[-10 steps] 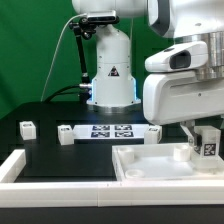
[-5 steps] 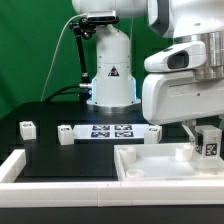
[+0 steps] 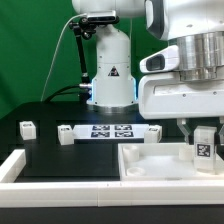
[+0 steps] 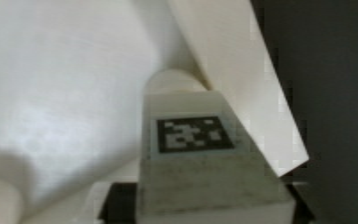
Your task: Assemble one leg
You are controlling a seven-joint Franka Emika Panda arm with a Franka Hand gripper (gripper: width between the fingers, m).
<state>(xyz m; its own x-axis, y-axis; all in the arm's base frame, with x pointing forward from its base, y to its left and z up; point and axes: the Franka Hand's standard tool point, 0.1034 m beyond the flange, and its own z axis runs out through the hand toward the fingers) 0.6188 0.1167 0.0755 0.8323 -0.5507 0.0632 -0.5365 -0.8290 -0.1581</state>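
Black surface (image 3: 70, 160), green backdrop behind, white arm base (image 3: 110, 75) at 12 o'clock w/ blue glow at its foot. Ext. view: tool (image 3: 201, 132) sits at approx 4 o'clock, closed on the leg (image 3: 203, 150), which stands upright w/ tag facing cam. The leg is over the 3 o'clock end of the flat white piece (image 3: 155, 160); can't tell if its bottom touches. Wrist view: leg (image 4: 194, 140) fills centre, tag clear, dark pads (image 4: 115, 203) pressed to both sides; flat white piece (image 4: 69, 90) beneath, its edge just beside the leg, black surface past it. Marker board (image 3: 112, 130) lies mid-surface; one white block (image 3: 66, 134) just beside its 9 o'clock end, another small block (image 3: 27, 127) apart at 9 o'clock.
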